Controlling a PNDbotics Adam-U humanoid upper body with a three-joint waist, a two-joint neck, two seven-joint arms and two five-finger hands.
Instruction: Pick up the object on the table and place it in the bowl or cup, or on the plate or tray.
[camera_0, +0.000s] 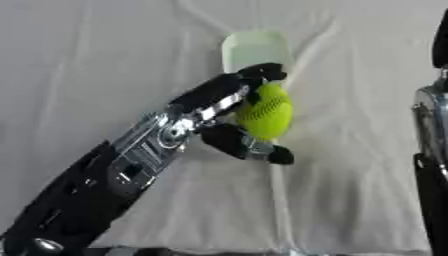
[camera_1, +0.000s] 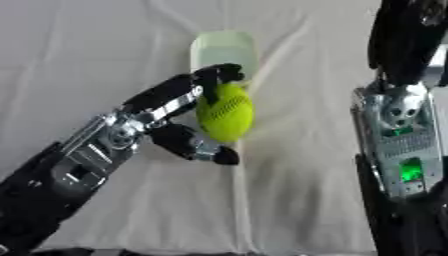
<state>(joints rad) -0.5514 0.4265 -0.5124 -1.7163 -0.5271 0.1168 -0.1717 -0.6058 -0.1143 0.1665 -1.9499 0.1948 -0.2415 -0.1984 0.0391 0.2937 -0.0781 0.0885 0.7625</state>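
I see my left hand (camera_0: 229, 117) curled round the yellow-green ball (camera_0: 265, 111), which rests on the white-clothed desk (camera_0: 79, 75); the pale green cup (camera_0: 255, 49) sits just beyond, toward the far edge; my right hand's fingers are hidden.

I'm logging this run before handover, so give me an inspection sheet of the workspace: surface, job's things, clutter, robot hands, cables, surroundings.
Surface: wrinkled white cloth covering the table.
Job's things: yellow-green ball with stitched seams, resting on the cloth; pale green translucent plastic cup just beyond it, looks empty.
Clutter: nothing seen.
Robot hands: left robot hand curled round the ball, fingers over it, thumb under it; right robot hand in view at the right edge.
Cables: nothing seen.
Surroundings: nothing seen beyond the cloth.
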